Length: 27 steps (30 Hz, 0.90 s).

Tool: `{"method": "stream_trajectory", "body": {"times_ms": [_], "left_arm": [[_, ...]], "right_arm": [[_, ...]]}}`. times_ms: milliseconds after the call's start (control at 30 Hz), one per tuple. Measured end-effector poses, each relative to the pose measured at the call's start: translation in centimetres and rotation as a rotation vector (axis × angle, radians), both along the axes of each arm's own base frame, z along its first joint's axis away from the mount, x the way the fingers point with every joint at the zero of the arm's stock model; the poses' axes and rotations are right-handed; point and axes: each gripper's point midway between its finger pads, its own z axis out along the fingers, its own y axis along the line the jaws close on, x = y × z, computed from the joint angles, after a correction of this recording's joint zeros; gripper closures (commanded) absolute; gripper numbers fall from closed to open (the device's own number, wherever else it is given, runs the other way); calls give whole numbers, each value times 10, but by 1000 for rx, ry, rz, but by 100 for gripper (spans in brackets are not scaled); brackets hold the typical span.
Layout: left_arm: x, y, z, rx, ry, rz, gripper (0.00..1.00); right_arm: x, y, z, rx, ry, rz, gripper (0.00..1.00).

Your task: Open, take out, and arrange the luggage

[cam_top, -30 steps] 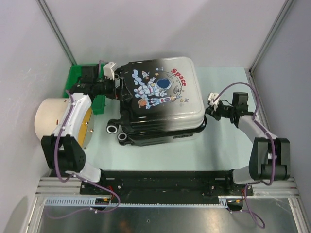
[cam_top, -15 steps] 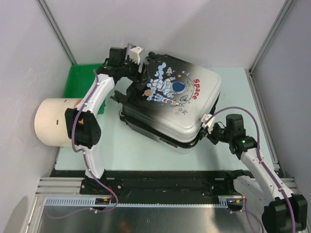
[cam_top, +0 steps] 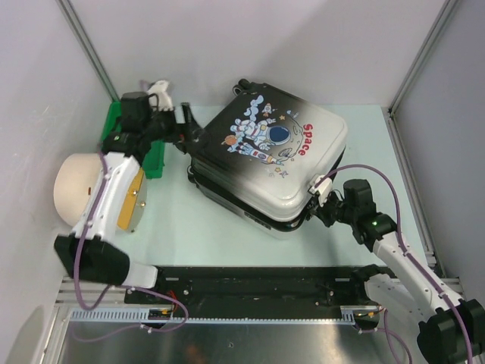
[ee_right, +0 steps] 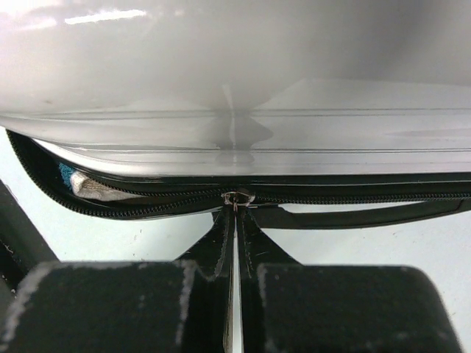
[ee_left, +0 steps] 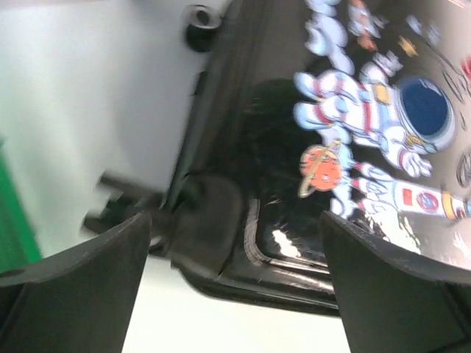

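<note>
The luggage [cam_top: 269, 163] lies flat on the table, turned at an angle, astronaut print up. My right gripper [cam_top: 317, 203] is at its near right corner, shut on the black zipper pull [ee_right: 237, 220]. The slider [ee_right: 237, 197] sits on the seam, and the zip gapes to its left, where something white and blue [ee_right: 81, 184] shows inside. My left gripper [cam_top: 184, 130] is open at the suitcase's near left corner. In the left wrist view its fingers [ee_left: 81, 279] stand wide on either side of the black corner [ee_left: 221, 235], and a wheel [ee_left: 200, 15] shows above.
A cream cylinder [cam_top: 79, 189] lies at the left edge, under the left arm. A green tray [cam_top: 112, 125] sits behind it by the left wall. Frame posts and walls close in the back and sides.
The suitcase has turned clockwise and shifted right. My left gripper has risen a little. My right gripper followed the near right corner, staying on the zip.
</note>
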Motion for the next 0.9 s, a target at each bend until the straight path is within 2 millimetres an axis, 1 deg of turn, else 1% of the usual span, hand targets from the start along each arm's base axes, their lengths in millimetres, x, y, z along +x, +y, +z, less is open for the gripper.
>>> {"method": "stream_trajectory", "body": {"times_ms": [33,100,167,267,400,600,633,733,800,900], "left_arm": [[-6,18,1,-22,18,100,0],[-19,40,-2,-74,55,256,0],[-30,49,-5,-121,89,362,0],[-33,56,-12,-179,132,475,0],[-18,62,-29,-258,219,589,0],[5,60,-78,-304,380,679,2],[7,59,-86,-305,405,688,4],[21,58,-92,-321,428,704,6],[31,58,-91,-329,427,710,6],[40,59,-91,-333,428,716,8]], "right_arm": [[0,0,0,2,5,-3,100],[0,1,-1,4,7,-7,100],[1,1,-1,5,7,-10,100],[1,3,-1,8,8,-10,100],[2,5,0,11,4,-4,100],[2,6,1,13,-1,-2,100],[2,6,1,13,-1,-2,100],[2,6,1,13,-2,0,100],[2,7,1,13,-3,2,100],[3,9,1,14,-6,10,100]]}}
